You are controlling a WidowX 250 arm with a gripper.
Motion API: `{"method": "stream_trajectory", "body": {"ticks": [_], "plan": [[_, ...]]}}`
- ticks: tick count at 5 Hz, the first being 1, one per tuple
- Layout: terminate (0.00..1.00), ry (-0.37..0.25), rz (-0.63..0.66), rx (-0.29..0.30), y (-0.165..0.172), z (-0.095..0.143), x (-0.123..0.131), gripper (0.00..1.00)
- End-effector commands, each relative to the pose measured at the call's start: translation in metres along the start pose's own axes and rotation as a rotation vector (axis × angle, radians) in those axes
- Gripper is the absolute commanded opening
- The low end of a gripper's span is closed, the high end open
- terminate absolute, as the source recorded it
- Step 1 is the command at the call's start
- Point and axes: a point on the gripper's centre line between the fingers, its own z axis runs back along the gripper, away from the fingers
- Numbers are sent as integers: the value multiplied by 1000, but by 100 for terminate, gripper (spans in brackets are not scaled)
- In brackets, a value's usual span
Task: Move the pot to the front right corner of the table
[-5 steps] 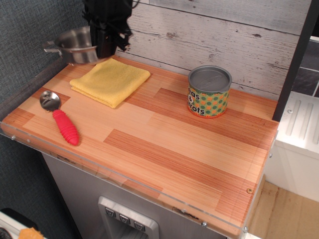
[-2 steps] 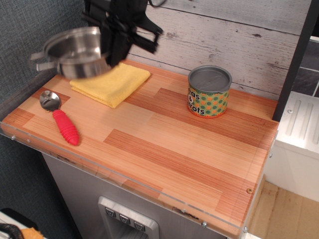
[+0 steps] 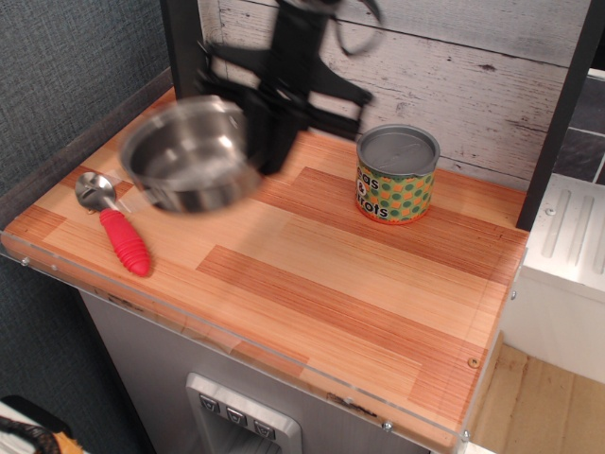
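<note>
The shiny steel pot (image 3: 192, 157) hangs in the air above the left half of the wood-plank table (image 3: 312, 284), blurred by motion and tilted so its inside shows. My black gripper (image 3: 267, 132) is shut on the pot's right rim and holds it from the right side. The pot hides the yellow cloth below it. The front right corner of the table (image 3: 454, 388) lies far from the pot.
A tin with a green-orange dotted label (image 3: 397, 174) stands at the back right. A spoon with a red handle (image 3: 113, 222) lies at the front left. A grey plank wall (image 3: 454, 66) runs behind, and a white unit (image 3: 567, 274) stands right of the table.
My gripper has carried the pot from the back left corner forward and to the right, toward the table middle. The pot now covers the yellow cloth.
</note>
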Motion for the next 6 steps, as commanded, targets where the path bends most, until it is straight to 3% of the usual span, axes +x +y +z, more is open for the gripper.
{"method": "stream_trajectory", "body": {"ticks": [1,2,3,5,6], "plan": [[0,-22,186,-44,-62,13,-5,0],[0,-62,320,-179,-83,12,-9,0],[0,-100,380,-186,-100,10,-8,0],[0,-59,466,-251,-125,-5,4,0],[0,-71,457,-225,-135,-11,9,0]]}}
